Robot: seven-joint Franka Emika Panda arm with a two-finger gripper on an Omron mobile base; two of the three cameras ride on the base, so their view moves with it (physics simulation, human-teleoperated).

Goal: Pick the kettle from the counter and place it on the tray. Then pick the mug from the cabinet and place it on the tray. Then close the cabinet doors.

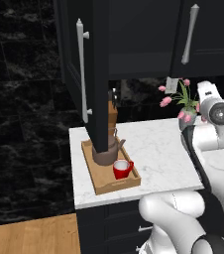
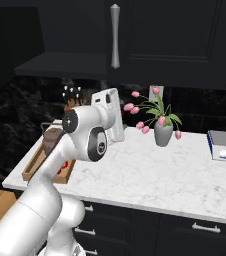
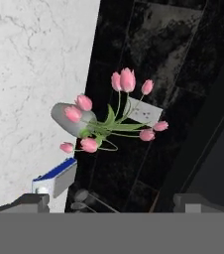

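The brown kettle (image 1: 105, 151) and the red mug (image 1: 122, 168) both stand on the light-wood tray (image 1: 98, 184) at the left end of the marble counter (image 1: 156, 149). In the right base view the arm partly covers the tray (image 2: 31, 171) and the kettle (image 2: 50, 138). The left cabinet door (image 1: 96, 74) hangs swung out over the tray; the right door (image 1: 210, 30) is shut. My gripper (image 3: 114, 202) is open and empty, its fingertips (image 3: 34, 201) wide apart. It is held above the counter, facing the back wall.
A grey vase of pink tulips (image 1: 184, 106) (image 2: 162, 132) (image 3: 69, 119) stands at the back of the counter by a wall outlet (image 3: 142, 113). A knife block (image 1: 113, 113) sits behind the tray. A blue-edged kitchen scale lies at the right end.
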